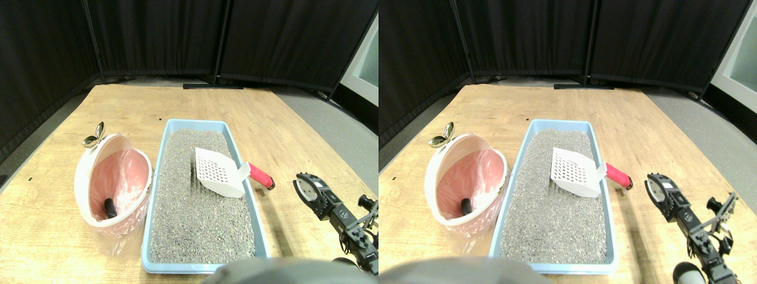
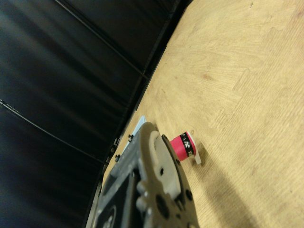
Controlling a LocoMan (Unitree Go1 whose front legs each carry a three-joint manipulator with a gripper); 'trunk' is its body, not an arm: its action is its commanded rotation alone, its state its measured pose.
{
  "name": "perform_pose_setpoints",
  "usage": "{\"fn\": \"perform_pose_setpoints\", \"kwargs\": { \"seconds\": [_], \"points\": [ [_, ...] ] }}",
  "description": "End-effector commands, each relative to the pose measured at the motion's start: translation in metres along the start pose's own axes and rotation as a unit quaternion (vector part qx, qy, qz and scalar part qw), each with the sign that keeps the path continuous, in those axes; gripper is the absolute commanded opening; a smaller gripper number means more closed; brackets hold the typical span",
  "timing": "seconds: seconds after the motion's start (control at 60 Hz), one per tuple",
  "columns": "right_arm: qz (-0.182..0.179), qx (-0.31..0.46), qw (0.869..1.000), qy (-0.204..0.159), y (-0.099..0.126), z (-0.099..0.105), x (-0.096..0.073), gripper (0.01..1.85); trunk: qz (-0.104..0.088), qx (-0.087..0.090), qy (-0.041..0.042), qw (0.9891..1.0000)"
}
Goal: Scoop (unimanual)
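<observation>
A white slotted scoop (image 1: 220, 172) rests in the light-blue litter tray (image 1: 167, 134), its head on the grey litter and its red wrapped handle (image 1: 261, 176) sticking out over the tray's right rim. My right gripper (image 1: 308, 187) hovers to the right of that handle, a short gap away, holding nothing. The wrist view shows the handle's red end (image 2: 184, 145) just past the dark jaw frame. A pink bin (image 1: 112, 180) with a plastic liner stands left of the tray, with a small dark lump (image 1: 110, 207) inside.
Everything sits on a wooden board (image 1: 53, 142) on the floor. Black curtain panels (image 1: 177, 35) close off the back. A shiny metal clip (image 1: 94, 135) perches on the bin's far rim.
</observation>
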Motion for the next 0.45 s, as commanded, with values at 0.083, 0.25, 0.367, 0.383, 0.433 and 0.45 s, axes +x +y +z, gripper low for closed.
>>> {"fn": "perform_pose_setpoints", "kwargs": {
  "seconds": [0.083, 0.25, 0.367, 0.383, 0.433, 0.45],
  "points": [
    [-0.002, 0.008, 1.0, -0.012, 0.007, 0.001, -0.001, 0.06, -0.003, -0.009, -0.0073, 0.9999],
    [0.001, 0.004, 1.0, -0.015, 0.011, -0.003, 0.002, 0.06, -0.001, -0.013, -0.004, 0.9999],
    [0.0, 0.006, 1.0, -0.016, 0.013, -0.003, 0.005, 0.06, 0.001, -0.017, -0.0045, 0.9998],
    [0.0, 0.006, 1.0, -0.016, 0.013, -0.003, 0.005, 0.06, 0.001, -0.017, -0.0046, 0.9998],
    [0.001, 0.007, 1.0, -0.014, 0.015, -0.003, 0.007, 0.06, 0.004, -0.019, -0.0042, 0.9998],
    [0.0, 0.004, 1.0, -0.014, 0.016, -0.003, 0.007, 0.06, 0.004, -0.019, -0.0041, 0.9998]
  ]
}}
